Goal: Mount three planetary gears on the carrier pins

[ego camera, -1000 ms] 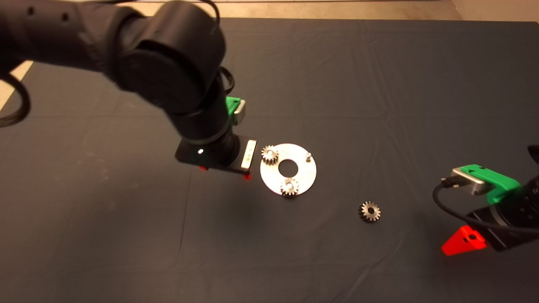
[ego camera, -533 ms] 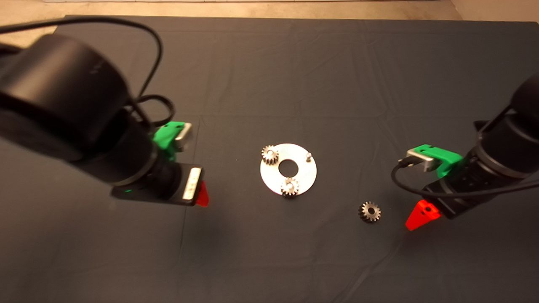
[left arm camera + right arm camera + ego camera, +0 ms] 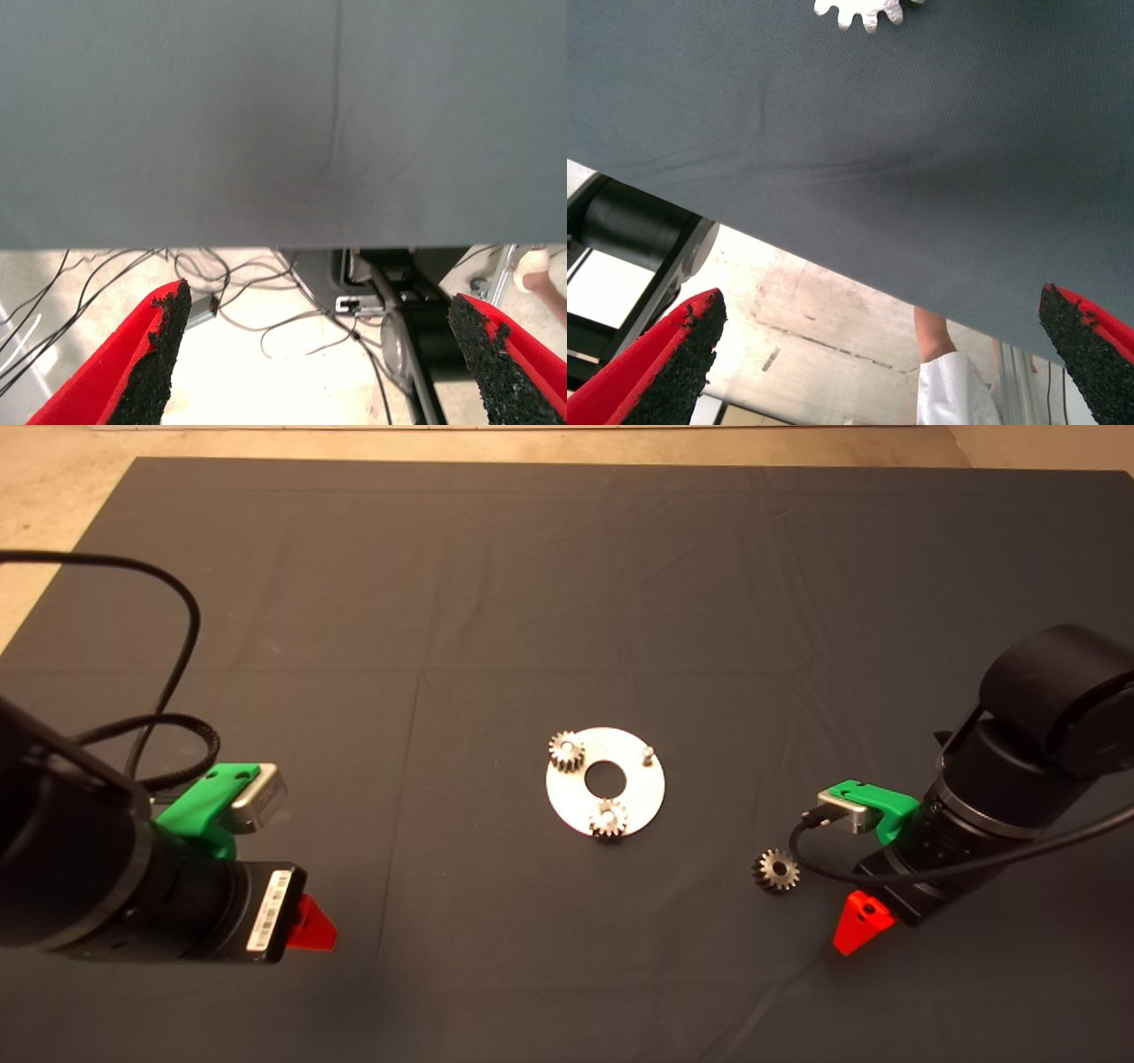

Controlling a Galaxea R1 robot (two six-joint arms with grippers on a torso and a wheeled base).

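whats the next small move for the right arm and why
Probably bring the open right tool over the loose gear on the mat and lower to grasp it: two gears already sit on pins, one pin on the disc is bare.

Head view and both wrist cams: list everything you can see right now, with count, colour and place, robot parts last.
Mat: one, dark grey, covering the table.
Carrier disc: one, shiny silver, mid-mat, with a central hole.
Mounted gears: two, silvery-grey, on pins at the disc's far-left and near edge.
Bare pin: one, silver, upright at the disc's far-right.
Loose gear: one, grey, flat on the mat right of the disc, beside the right gripper.
Cables: several, dark, on the floor beyond the mat.
Left gripper: green with red fingers, open, at the lower left.
Right gripper: same colours, open, near the loose gear.
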